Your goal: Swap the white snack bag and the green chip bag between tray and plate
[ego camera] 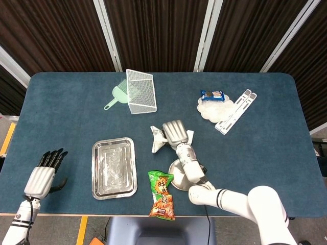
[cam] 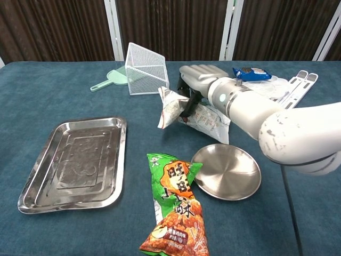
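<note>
My right hand (ego camera: 174, 131) grips the white snack bag (ego camera: 157, 139) from above, in the middle of the table; its fingers curl over the crumpled bag (cam: 205, 118), whose left end sticks up. In the chest view that hand (cam: 201, 78) is behind the round steel plate (cam: 226, 172). The plate (ego camera: 179, 179) holds nothing and is partly hidden by my right forearm. Between plate and tray, near the front edge, lies the green chip bag (ego camera: 161, 195) (cam: 176, 205), its top corner touching the plate's rim. The steel tray (ego camera: 113, 168) (cam: 74, 162) is bare. My left hand (ego camera: 43, 176) hovers open at the front left corner.
A white wire basket (ego camera: 140, 91) and a green scoop (ego camera: 116, 97) sit at the back. At the back right a blue snack pack (ego camera: 213, 95) lies on a white scalloped dish (ego camera: 217, 108), next to a white folding stand (ego camera: 236, 111).
</note>
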Controlling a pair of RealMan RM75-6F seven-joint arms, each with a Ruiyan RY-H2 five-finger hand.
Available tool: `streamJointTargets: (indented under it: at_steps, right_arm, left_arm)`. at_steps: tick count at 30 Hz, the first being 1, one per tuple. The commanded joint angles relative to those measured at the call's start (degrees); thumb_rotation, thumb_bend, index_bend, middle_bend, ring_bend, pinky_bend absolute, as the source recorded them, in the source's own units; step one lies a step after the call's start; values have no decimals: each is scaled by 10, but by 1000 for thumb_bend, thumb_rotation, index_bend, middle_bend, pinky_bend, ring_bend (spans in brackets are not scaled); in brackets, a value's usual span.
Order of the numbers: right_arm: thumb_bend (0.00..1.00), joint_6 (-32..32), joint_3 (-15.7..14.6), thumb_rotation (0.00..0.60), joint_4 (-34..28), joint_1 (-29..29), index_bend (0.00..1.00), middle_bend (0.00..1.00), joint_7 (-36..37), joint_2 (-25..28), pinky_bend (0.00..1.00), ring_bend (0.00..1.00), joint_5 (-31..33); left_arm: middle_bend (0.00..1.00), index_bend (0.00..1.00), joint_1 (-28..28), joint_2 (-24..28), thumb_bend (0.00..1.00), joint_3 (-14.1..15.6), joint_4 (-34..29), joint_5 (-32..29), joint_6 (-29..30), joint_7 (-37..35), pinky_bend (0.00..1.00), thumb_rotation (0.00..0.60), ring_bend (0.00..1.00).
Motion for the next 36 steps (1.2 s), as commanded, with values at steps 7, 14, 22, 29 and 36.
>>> streamJointTargets:
  at_steps: [7,14,22,29,36]
  right_arm:
    - [363,75,-42,600,-354,-83,911,734,-61,215,868,769,-31]
    - [363,84,-75,600,-460,-103,911,734,-96,283,868,769,-4]
    - [363,72,-122,600,-388,-125,877,742,-54,224,868,779,-7]
    - [391,49,-136,600,-342,-128,630,736,-40,186,850,745,-8]
    - [174,58,-140,600,-376,-119,0,257,-91,216,322,154,50]
  left_arm:
    - [0,0,1,-4,358,2,-7,7,2,15,0,600,0]
    - [0,0,4,-2,359,8,-16,21,10,18,0,600,0]
    - [0,0,9,12,358,8,-29,28,24,1,0,600,0]
    - [0,0,11,17,358,8,-32,33,28,-6,0,600,0]
    - [0,0,13,20,358,10,-35,38,31,-4,0,600,0]
